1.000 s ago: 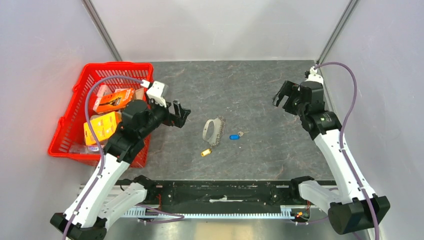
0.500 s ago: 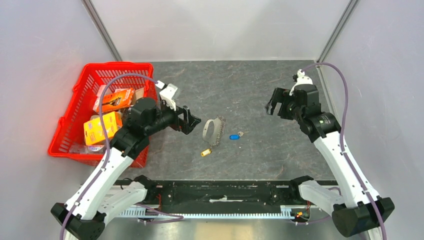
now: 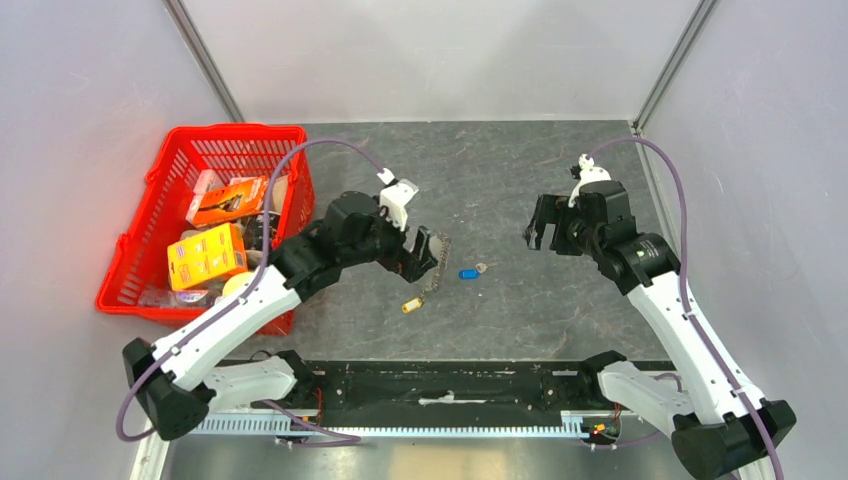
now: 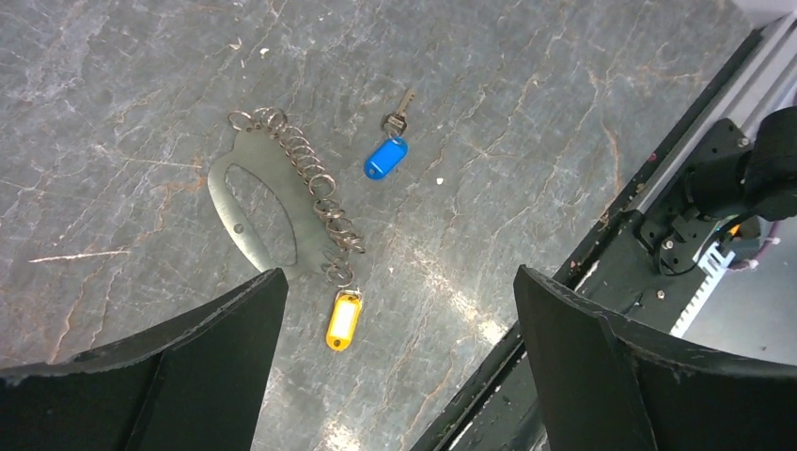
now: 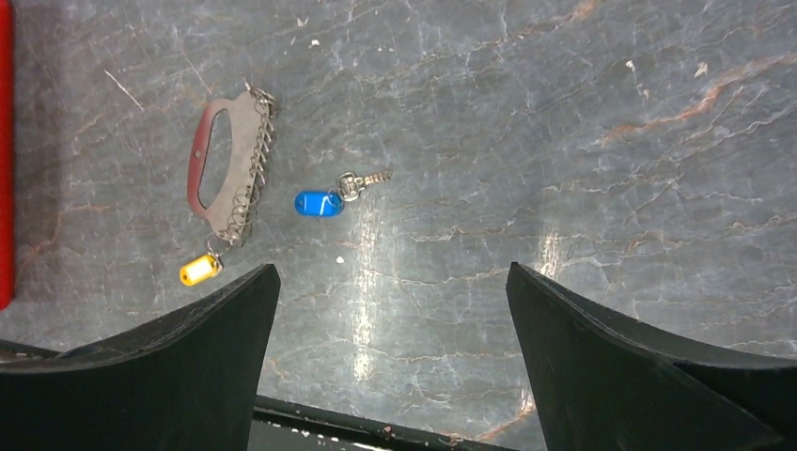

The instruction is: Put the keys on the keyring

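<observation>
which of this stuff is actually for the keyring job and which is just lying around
For the job:
- keyring, a grey plate with a row of small rings
- blue-tagged key, lying apart from the keyring
- yellow key tag, at the end of the row of rings

Just lying about:
- red basket at the left
- orange boxes inside the basket

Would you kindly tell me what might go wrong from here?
The small blue-tagged silver key lies flat on the grey stone table, so the open right gripper may push it instead of pinching it. The open left gripper hangs over the grey metal keyring beside it; the grippers could clash.
</observation>
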